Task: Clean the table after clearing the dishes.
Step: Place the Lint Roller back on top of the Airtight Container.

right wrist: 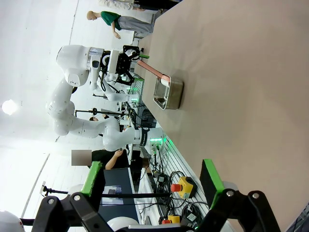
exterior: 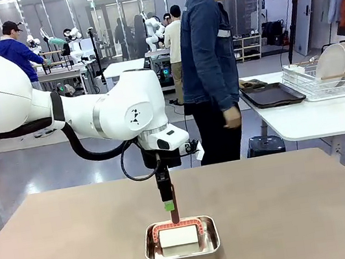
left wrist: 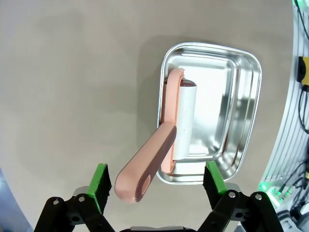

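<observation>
Bare taupe table (exterior: 316,205) carries a steel pan (exterior: 183,254); the lint roller (left wrist: 179,121) inside props its pink handle (left wrist: 145,171) upward. Left gripper (left wrist: 157,181) spreads wide around that handle, untouching; the wrist view reveals this gap; right gripper (right wrist: 152,181) gapes empty.

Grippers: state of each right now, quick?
Left gripper: open, straddling the pink lint roller handle, not clamped, above the steel pan.
Right gripper: open, holding nothing.

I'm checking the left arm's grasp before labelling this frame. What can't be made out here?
- Front view: left gripper fingers merge with the roller's handle; contact unclear.
- Left wrist view: handle hides part of the pan floor.
- Right wrist view: pan contents too small; right gripper base cut off.
</observation>
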`<state>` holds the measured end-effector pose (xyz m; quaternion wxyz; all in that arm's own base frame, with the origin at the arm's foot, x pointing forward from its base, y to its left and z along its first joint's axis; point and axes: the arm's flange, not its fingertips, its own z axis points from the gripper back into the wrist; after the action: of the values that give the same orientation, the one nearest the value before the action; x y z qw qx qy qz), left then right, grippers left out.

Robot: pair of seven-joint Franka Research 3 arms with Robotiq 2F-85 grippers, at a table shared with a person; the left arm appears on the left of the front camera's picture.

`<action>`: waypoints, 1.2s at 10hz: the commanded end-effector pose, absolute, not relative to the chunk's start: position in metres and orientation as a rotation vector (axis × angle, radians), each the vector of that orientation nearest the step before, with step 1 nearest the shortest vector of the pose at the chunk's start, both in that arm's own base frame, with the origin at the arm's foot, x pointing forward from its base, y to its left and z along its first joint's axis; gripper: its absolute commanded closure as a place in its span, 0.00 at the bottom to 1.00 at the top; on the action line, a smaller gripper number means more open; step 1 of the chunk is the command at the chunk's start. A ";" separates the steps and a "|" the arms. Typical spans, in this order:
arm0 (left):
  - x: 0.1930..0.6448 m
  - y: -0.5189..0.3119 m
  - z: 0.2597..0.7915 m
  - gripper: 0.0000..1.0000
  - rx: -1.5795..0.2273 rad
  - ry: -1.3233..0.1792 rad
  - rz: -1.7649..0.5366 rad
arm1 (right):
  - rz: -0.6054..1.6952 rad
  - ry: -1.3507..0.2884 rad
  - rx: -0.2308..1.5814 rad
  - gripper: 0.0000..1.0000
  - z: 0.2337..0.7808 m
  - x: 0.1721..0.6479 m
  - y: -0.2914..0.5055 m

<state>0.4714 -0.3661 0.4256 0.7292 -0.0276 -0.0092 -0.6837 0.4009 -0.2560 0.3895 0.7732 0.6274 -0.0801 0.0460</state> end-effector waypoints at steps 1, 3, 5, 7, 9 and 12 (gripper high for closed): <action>0.470 -0.366 0.427 0.03 -0.059 -0.024 -1.508 | 0.098 -0.173 1.345 0.00 0.390 0.397 -0.252; 0.487 -0.326 0.462 0.03 -0.218 -0.117 -1.378 | 0.098 -0.173 1.345 0.00 0.390 0.397 -0.252; 0.499 -0.219 0.511 0.03 -0.368 -0.222 -1.072 | 0.098 -0.173 1.345 0.00 0.390 0.397 -0.252; 0.503 -0.119 0.530 0.03 -0.589 -0.295 -0.862 | 0.098 -0.173 1.345 0.00 0.390 0.397 -0.252; 0.502 -0.027 0.526 0.03 -0.707 -0.353 -0.712 | 0.098 -0.173 1.345 0.00 0.390 0.397 -0.252; 0.488 0.174 0.485 0.03 -0.829 -0.385 -0.383 | 0.098 -0.173 1.345 0.00 0.390 0.397 -0.252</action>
<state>0.4808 0.1381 0.4943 0.8867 -0.3701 -0.1737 -0.2156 0.4005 -0.2564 0.3898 0.7733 0.6272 -0.0805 0.0457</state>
